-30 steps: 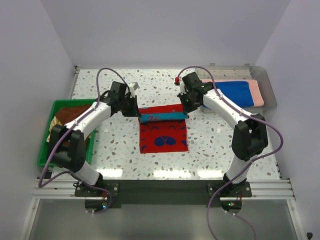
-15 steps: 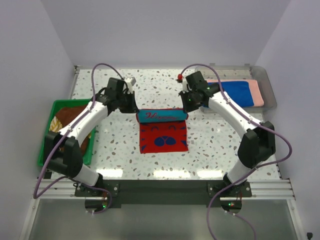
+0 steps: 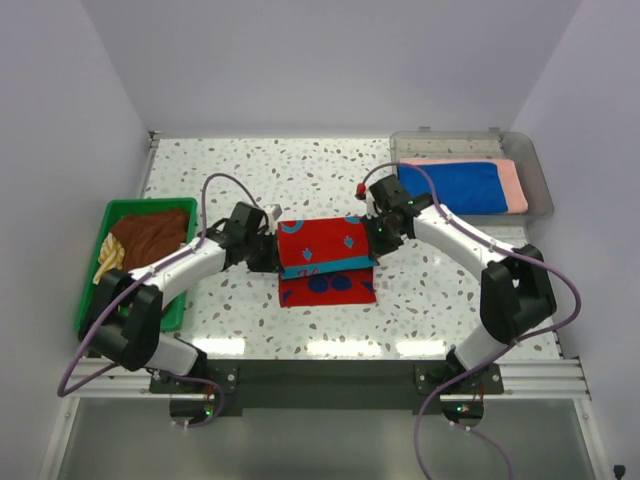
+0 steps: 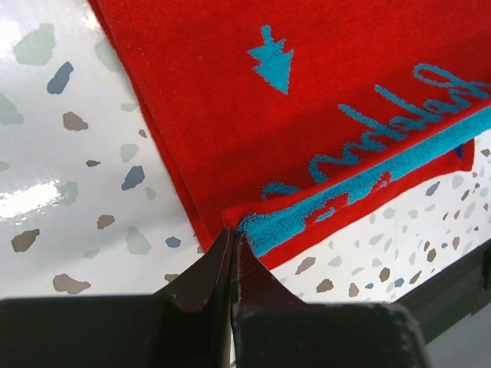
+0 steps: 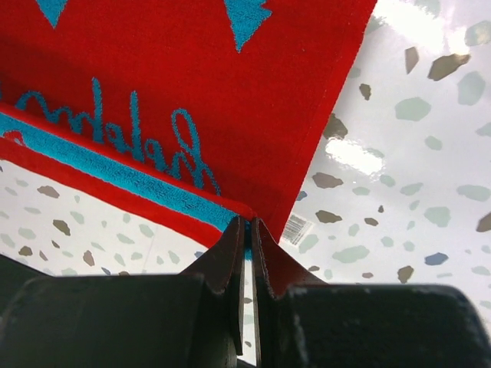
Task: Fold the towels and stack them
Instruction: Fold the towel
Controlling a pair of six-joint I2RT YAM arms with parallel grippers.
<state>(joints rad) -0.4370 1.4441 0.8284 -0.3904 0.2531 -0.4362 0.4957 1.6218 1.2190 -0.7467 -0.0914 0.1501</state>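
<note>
Two corners are pinched, one per arm. The left gripper [image 4: 232,239] is clenched on the left end of the red towel's [image 3: 325,240] teal-banded edge, and the right gripper [image 5: 247,226] is clenched on the right end of that edge, each with the cloth squeezed thin between closed jaws. Between them the edge runs fairly straight across the towel's width. The towel lies mid-table [image 3: 220,175], its held half doubled over toward the arms. A strip of the lower layer shows nearer than the teal band, so the fold is not yet square. To do this step well, I judge, both arms should carry the edge toward the near hem at the same pace and height. The cloth should be taut between them but not stretched, so the band lands parallel to the hem and the side edges line up. A pull by one side alone would likely skew the top layer or drag the bottom half along the slick table. Lower first, then open both together. To the right, a blue towel [image 3: 455,185] and a pink towel [image 3: 516,186] lie folded in the tray [image 3: 540,170]. To the left, a brown towel [image 3: 150,232] and a striped towel [image 3: 105,260] sit in the basket [image 3: 90,295].
</note>
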